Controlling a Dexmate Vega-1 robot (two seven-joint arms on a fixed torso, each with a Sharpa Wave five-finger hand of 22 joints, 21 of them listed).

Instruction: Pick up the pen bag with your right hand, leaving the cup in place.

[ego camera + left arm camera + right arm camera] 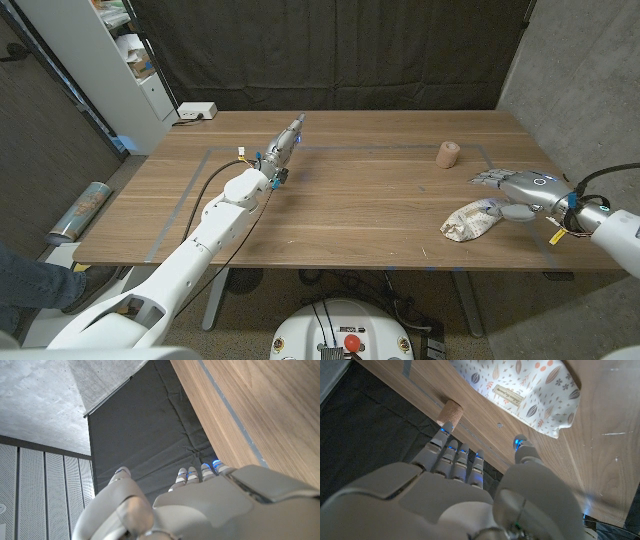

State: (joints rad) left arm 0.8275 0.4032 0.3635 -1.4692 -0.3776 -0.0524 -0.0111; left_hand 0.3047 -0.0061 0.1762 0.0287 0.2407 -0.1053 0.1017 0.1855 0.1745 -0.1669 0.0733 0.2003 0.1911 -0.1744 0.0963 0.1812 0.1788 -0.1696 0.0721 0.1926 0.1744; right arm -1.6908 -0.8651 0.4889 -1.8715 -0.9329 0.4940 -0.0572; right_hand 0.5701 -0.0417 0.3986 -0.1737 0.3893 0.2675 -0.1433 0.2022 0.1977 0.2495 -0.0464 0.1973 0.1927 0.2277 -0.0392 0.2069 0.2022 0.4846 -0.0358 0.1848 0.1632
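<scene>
The pen bag (pixel 470 221), white with a leaf print, lies near the table's right front edge; it also shows in the right wrist view (pixel 520 387). A small cork-coloured cup (pixel 448 153) stands upright farther back, apart from the bag, and shows again in the right wrist view (pixel 450 412). My right hand (pixel 512 188) hovers just behind and right of the bag, fingers (pixel 456 457) stretched out and thumb apart, holding nothing. My left hand (pixel 284 146) stands far back at the table's middle left, fingers extended (pixel 200 471), nothing in it.
Grey tape marks a rectangle on the wooden table (pixel 350 215). A white box (pixel 195 111) sits at the back left corner, beside a white shelf (pixel 120 60). A black curtain (pixel 330 50) hangs behind. A person's leg (pixel 30 282) shows at lower left.
</scene>
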